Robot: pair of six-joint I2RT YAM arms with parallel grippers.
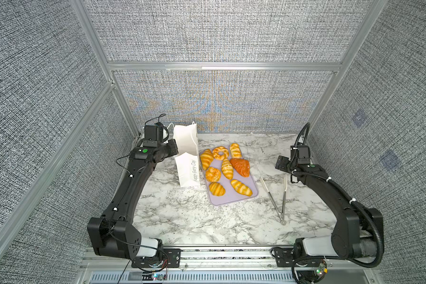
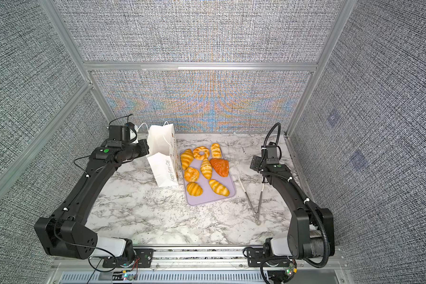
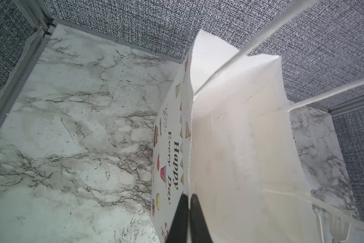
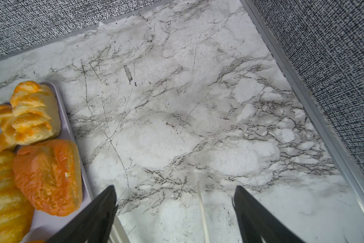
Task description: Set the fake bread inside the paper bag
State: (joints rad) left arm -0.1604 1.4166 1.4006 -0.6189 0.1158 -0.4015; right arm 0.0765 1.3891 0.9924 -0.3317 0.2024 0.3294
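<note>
Only my left wrist view showed the left gripper's fingers: its jaws were pinched closed on the rim of the bag [image 3: 229, 147], whose mouth gaped open. In both top views those fingers were hidden. There the bag stood upright at nine o'clock of the tray [image 1: 229, 195], just beside it. All eight bread [image 1: 228, 168] pieces lay on the tray. My right wrist view showed the right gripper [image 4: 174, 195] with jaws wide apart, holding nothing, above the white tips of the tongs [image 1: 278, 194]. The top views showed these whole, at the tray's three o'clock.
</note>
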